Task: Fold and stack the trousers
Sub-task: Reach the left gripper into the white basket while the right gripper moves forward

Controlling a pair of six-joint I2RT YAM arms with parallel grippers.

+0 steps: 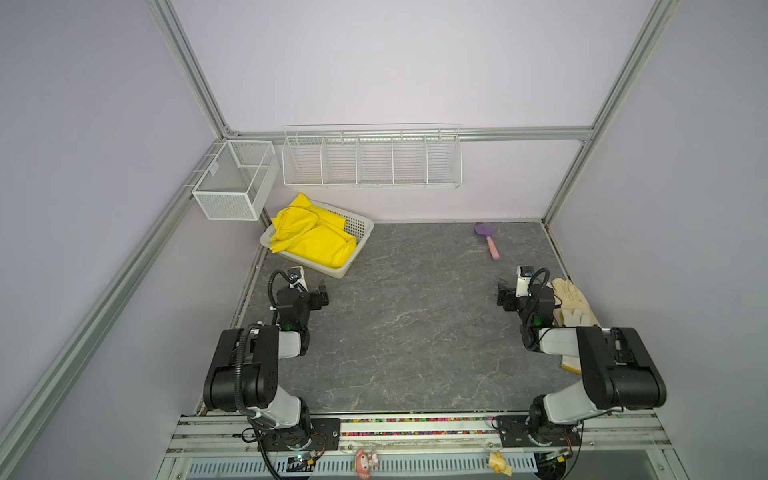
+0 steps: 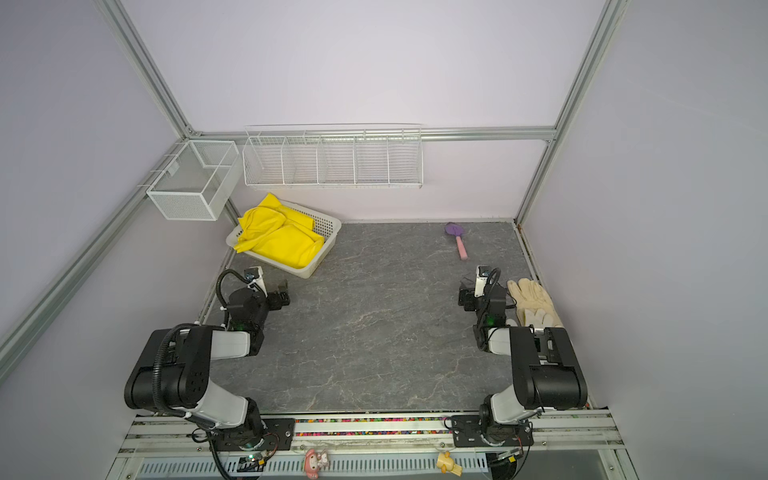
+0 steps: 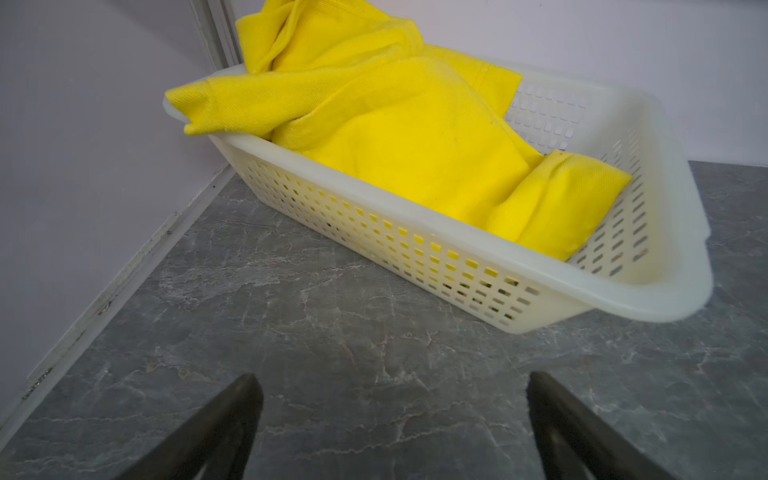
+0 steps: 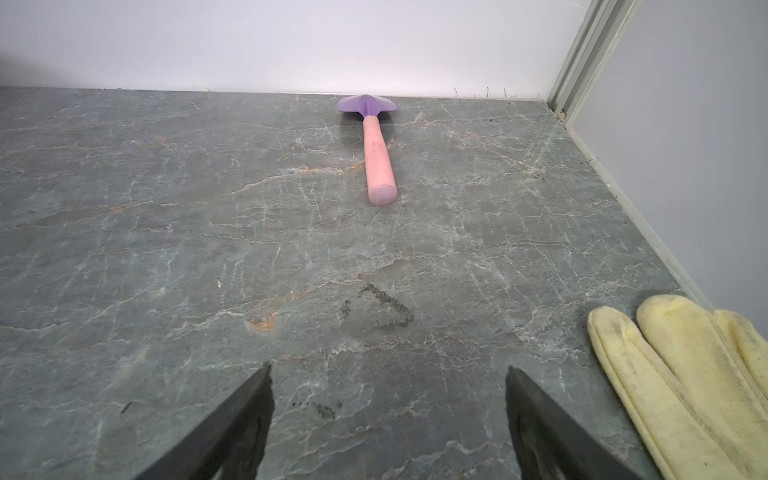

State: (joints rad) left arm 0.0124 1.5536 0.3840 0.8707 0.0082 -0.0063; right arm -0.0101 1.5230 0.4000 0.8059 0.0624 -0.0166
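Hovering low, folded back | left claw point(image 3: 390, 378) wide, empty | right claw point(image 4: 388, 368) wide, empty

- trousers point(image 3: 399, 137): matt yellow twill cloth
- basket point(image 3: 374, 224) ahead of the left gripper point(image 3: 392, 376): smooth, milky perforated plastic
- table point(image 3: 332, 353): matt, stone-look grey
- gloves point(image 4: 685, 374): fuzzy cream cloth

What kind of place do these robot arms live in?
Probably a robot test booth: plain walls on a metal frame, a left arm and right arm bolted to a front rail, and yellow trousers in a basket.
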